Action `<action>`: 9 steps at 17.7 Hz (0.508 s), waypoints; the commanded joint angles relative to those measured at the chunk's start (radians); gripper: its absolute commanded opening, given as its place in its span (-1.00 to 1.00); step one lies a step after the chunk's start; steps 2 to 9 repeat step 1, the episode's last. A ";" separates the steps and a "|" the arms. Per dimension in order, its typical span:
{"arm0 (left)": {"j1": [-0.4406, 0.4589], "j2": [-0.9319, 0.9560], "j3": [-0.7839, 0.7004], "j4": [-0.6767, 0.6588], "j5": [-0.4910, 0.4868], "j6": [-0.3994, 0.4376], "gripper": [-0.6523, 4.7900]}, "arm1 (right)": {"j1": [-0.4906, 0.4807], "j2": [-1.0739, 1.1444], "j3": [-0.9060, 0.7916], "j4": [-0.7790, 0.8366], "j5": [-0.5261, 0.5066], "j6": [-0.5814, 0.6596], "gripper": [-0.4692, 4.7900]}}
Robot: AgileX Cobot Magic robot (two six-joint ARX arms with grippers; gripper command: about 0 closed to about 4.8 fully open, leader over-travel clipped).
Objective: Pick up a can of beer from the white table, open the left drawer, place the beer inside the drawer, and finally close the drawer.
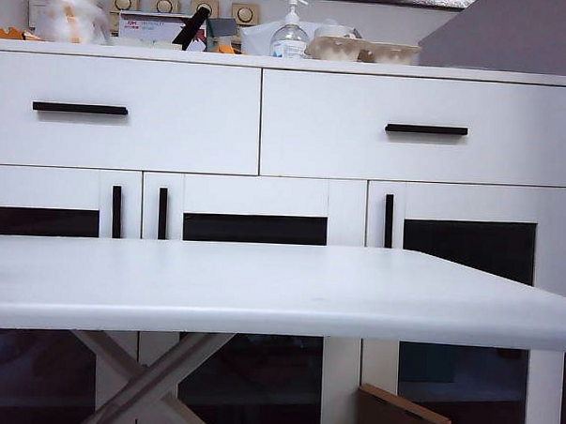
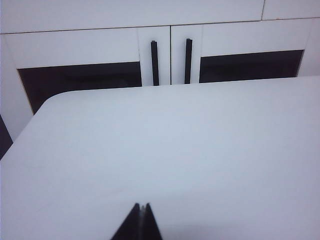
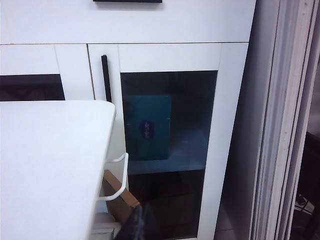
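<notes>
- While I watch from the exterior camera, the white table (image 1: 261,286) fills the foreground with a bare top; I cannot find the can of beer on it in any of my three views.
- Behind it stands the white cabinet (image 1: 349,215) with two drawers side by side; the left drawer (image 1: 174,123) is shut flush, as is the right drawer (image 1: 493,137), and each carries one horizontal black bar handle (image 1: 80,108).
- Below the drawers I count three dark glass-fronted doors with three vertical black handles between them.
- Through the glass door (image 3: 170,150) in my right wrist view, a teal box (image 3: 147,127) stands upright on a shelf inside that compartment.
- On the cabinet top sit a pump bottle (image 1: 290,34), two egg cartons (image 1: 365,50) and blurred clutter I cannot identify.
- A piece of brown cardboard (image 1: 396,419) leans under the table near the floor.
- My left gripper (image 2: 142,207) hovers over the bare tabletop, fingertips pressed together, holding nothing.
- My right gripper (image 3: 140,212) sits past the table's right corner, facing the glass door, its dark fingers closed and empty.
</notes>
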 commanded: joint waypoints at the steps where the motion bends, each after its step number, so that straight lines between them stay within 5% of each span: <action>1: 0.002 0.001 0.002 0.006 0.004 0.000 -0.78 | 0.000 -0.001 -0.003 0.011 0.001 0.004 -0.84; 9: 0.002 0.001 0.002 0.006 0.004 0.000 -0.78 | 0.000 -0.001 -0.003 0.011 0.001 0.004 -0.84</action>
